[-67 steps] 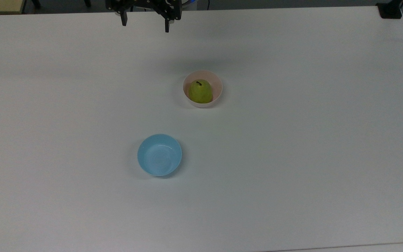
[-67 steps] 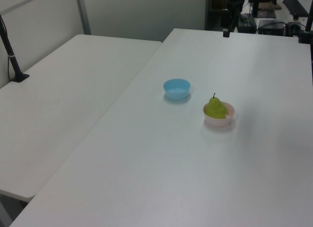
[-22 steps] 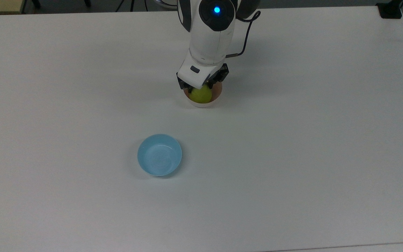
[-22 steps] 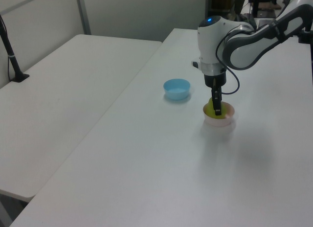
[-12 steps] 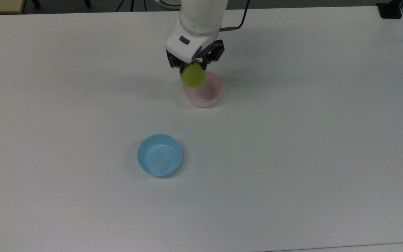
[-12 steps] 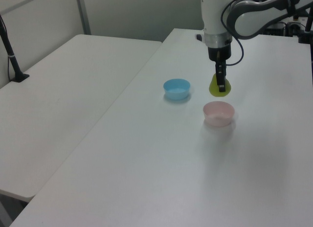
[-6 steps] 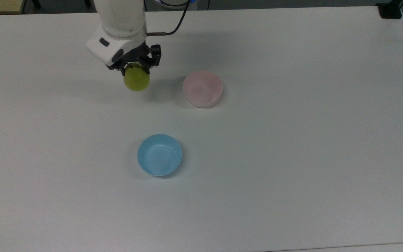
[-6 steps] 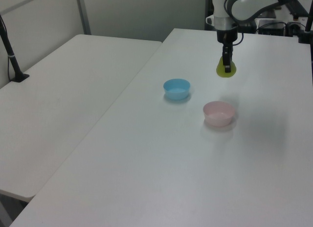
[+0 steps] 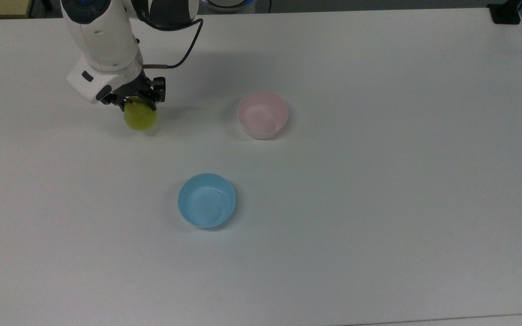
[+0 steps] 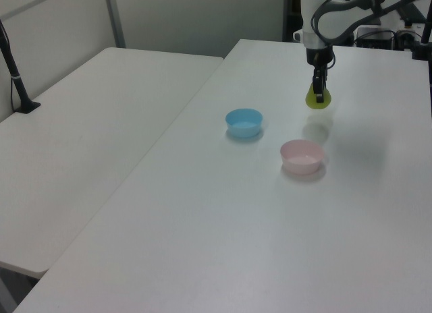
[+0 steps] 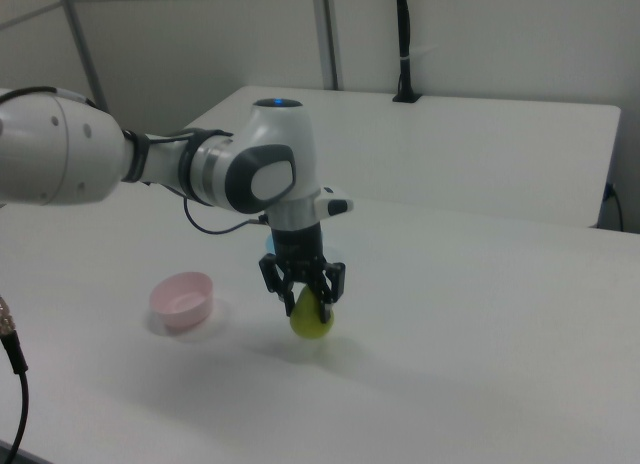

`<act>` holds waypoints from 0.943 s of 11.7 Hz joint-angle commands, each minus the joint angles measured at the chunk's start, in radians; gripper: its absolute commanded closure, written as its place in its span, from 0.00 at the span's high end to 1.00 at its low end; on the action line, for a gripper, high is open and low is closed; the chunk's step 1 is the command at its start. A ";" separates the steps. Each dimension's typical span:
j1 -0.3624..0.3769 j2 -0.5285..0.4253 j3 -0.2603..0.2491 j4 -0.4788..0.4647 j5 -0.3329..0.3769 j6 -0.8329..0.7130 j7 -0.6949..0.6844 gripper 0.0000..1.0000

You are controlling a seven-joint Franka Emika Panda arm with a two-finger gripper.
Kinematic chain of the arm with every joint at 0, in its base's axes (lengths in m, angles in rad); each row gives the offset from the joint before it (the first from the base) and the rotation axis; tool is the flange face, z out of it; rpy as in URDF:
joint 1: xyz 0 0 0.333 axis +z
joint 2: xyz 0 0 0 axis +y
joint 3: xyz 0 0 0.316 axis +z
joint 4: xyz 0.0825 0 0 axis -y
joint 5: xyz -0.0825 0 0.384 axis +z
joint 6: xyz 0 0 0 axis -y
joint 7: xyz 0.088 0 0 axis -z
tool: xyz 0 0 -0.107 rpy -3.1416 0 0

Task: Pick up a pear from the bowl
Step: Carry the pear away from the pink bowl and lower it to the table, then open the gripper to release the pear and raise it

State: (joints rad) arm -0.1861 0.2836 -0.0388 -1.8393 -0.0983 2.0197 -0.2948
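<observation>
White table (image 9: 379, 203), second table (image 10: 81, 137) alongside; hand (image 9: 135, 105) clamped on pear (image 9: 140, 117), bowl (image 9: 262, 114) well apart.

Arm (image 11: 200, 169) stretched low, gripper (image 11: 303, 296) pointing down, clamped on pear (image 11: 311, 319), above table.

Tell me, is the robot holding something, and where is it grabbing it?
Yes: the gripper holds the pear by its narrow top, above the table.
</observation>
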 commanded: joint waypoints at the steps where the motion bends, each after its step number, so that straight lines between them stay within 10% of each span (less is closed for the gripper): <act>1: -0.024 0.037 0.000 -0.006 -0.024 0.057 -0.017 0.57; 4: -0.024 0.037 0.000 -0.005 -0.024 0.054 -0.017 1.00; 11: 0.117 -0.157 0.000 0.018 -0.024 -0.059 0.191 1.00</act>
State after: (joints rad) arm -0.1535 0.2170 -0.0310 -1.8090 -0.1100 2.0285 -0.2250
